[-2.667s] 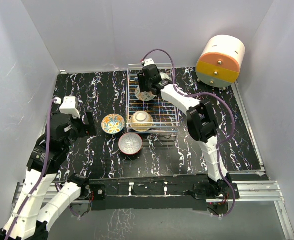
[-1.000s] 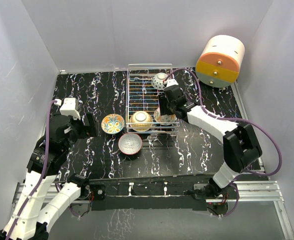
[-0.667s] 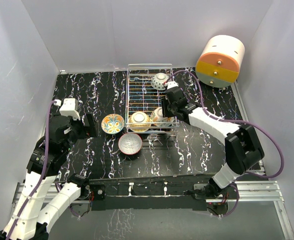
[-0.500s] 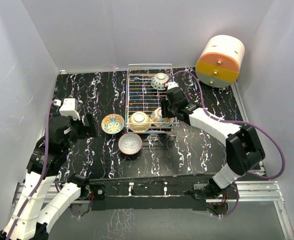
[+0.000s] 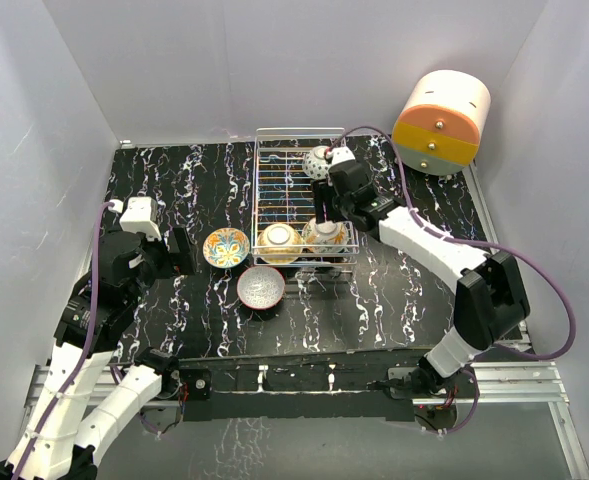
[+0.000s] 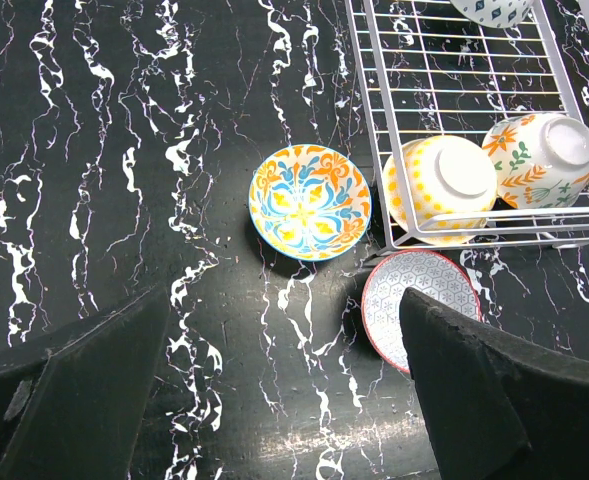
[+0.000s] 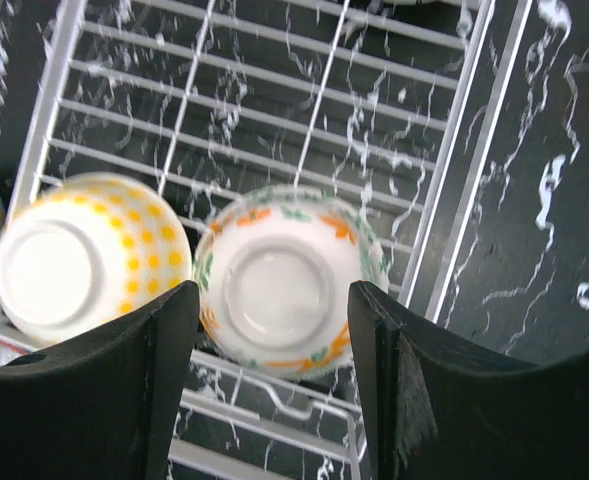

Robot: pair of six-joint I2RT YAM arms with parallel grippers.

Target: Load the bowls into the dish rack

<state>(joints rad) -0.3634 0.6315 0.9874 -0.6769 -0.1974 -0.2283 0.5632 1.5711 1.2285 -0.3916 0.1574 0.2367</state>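
Right gripper [image 7: 274, 300]: fingers partly open, poised over the upturned orange-floral bowl [image 7: 286, 280], one finger at each side, no contact visible.
Left gripper [image 6: 284, 298]: fingers spread wide, holding nothing, above the table left of the rack.
Dish rack [image 5: 274, 190]: on the black marbled table [image 5: 154, 180], three bowls inside.
Orange-floral bowl: near right corner of the rack, base up.
Yellow-dotted bowl [image 7: 89, 258]: near left corner of the rack, base up, just beside the floral one.
Blue-patterned bowl [image 5: 319, 160]: far right corner of the rack.
Yellow-teal bowl [image 6: 310, 202]: upright on the table, just left of the rack.
Red-rimmed bowl [image 6: 421, 305]: upright on the table, just beside the rack's near rail.
Orange-and-cream cabinet [image 5: 441, 120]: far right corner, apart from the rack.
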